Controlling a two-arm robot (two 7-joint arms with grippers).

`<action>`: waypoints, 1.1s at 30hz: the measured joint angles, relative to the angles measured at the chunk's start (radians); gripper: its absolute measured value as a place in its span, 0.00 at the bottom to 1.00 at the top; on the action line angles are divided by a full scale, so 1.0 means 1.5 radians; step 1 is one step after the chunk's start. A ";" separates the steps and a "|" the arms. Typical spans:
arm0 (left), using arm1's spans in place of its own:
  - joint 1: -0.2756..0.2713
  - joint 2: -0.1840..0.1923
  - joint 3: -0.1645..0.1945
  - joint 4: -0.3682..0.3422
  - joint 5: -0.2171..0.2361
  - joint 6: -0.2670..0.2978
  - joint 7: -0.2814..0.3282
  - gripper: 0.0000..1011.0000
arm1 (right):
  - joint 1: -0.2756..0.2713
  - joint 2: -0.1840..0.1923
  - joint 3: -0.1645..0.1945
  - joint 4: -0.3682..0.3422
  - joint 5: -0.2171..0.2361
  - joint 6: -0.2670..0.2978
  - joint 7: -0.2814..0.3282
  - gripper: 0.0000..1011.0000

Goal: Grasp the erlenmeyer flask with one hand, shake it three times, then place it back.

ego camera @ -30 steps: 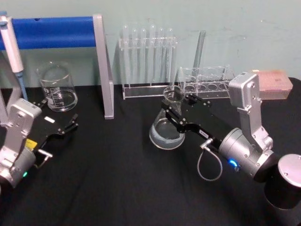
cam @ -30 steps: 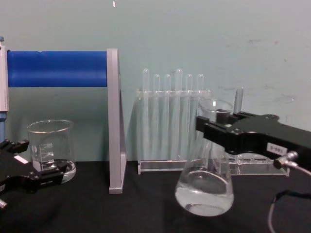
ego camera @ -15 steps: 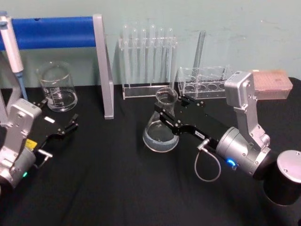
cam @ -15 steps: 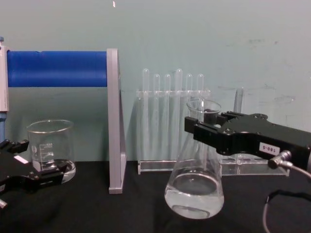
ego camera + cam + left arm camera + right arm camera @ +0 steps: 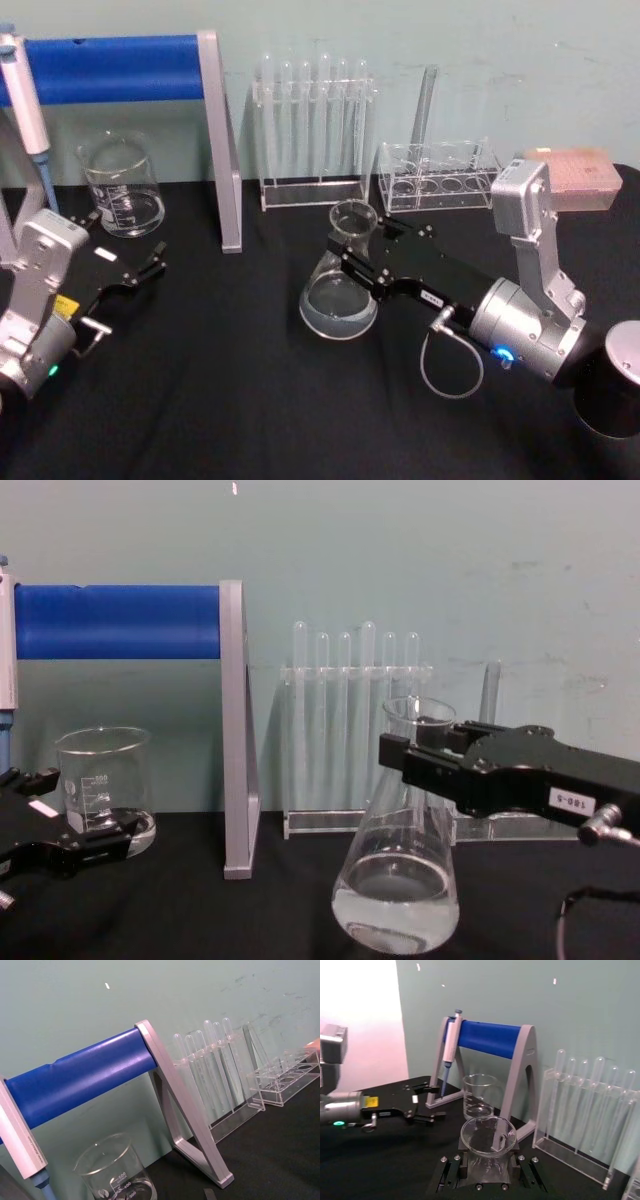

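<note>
Your right gripper [image 5: 352, 252] has the erlenmeyer flask [image 5: 339, 292] by the neck, just under the flared rim. The black fingers [image 5: 425, 770] are closed in on the glass from both sides, so they're open only as wide as the neck. The wide base hangs below them with a bit of clear liquid pooled in it.

The flask sits around the middle of the head view, in front of the test tube rack [image 5: 312, 120]. It's well right of the grey upright of the blue-barred stand [image 5: 110, 68]. In the chest view it's lower centre-right and close to upright, with the base down near the black table [image 5: 250, 400]. I honestly can't tell if the bottom is touching the table or hanging just off it. From the right wrist view you're looking down at an angle into the open mouth, with the fingers hugging the neck right below it.

The right arm comes in from the lower right of the head view. Its silver wrist housing sticks up near the right edge and the gripper reaches up-left toward the centre. In the chest view it enters from the right edge, roughly level.

Your left gripper [image 5: 150, 268] is parked at the lower left, fingers spread and holding nothing, just in front of the beaker [image 5: 122, 190].
</note>
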 joint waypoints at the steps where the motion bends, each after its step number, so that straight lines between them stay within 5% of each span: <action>1: 0.000 0.000 0.000 0.000 0.000 0.000 0.000 0.99 | 0.000 0.002 -0.001 0.000 0.003 -0.002 0.003 0.45; 20: 0.000 0.000 0.000 0.000 0.000 0.000 0.000 0.99 | 0.024 0.051 -0.039 0.050 0.047 -0.039 0.081 0.45; 33: 0.000 0.000 0.000 0.000 0.000 0.000 0.000 0.99 | 0.047 0.060 -0.062 0.096 0.066 -0.062 0.106 0.45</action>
